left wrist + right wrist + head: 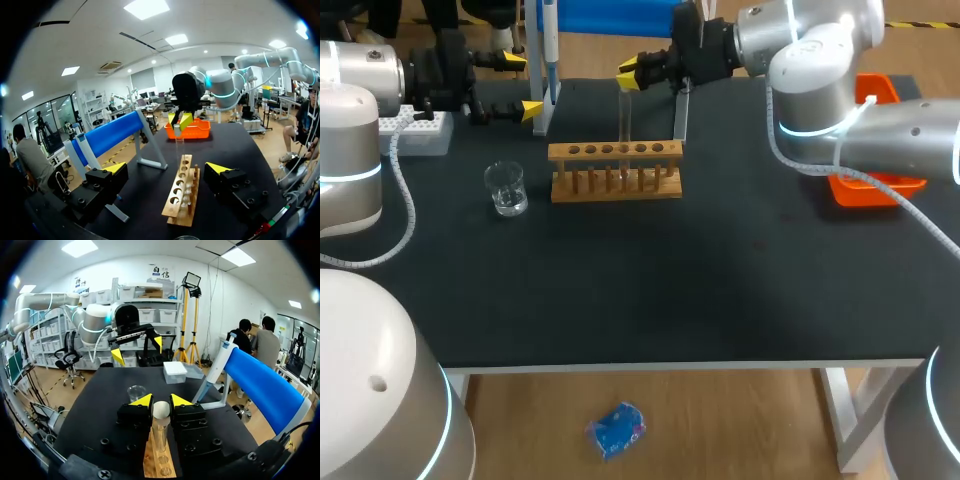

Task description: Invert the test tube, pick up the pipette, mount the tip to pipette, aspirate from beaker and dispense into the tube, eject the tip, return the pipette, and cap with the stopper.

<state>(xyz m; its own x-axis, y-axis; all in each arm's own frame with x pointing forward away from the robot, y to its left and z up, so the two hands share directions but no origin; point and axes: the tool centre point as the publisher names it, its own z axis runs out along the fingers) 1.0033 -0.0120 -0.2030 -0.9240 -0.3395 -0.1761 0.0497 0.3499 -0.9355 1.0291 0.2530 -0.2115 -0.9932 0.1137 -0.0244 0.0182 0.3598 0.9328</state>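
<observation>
A clear test tube (625, 115) stands upright in the wooden rack (615, 170), its lower end down through a hole in the top board. My right gripper (630, 75) is shut on the white stopper at the tube's mouth. In the right wrist view the stopper (161, 415) sits between the yellow tips of that gripper (161, 401), with the tube and the rack (160, 462) below. My left gripper (520, 85) hangs wide open and holds nothing, left of the rack and beside the pipette (548, 50) on its stand. The glass beaker (506, 188) stands left of the rack. The left wrist view shows its own gripper (167, 168) facing along the rack (180, 192) toward the tube (178, 142).
A white tip box (415, 128) lies at the table's far left, under my left arm. An orange bin (875, 150) is at the right edge, partly hidden by my right arm. The pipette stand's blue bar (265, 385) runs beside the rack.
</observation>
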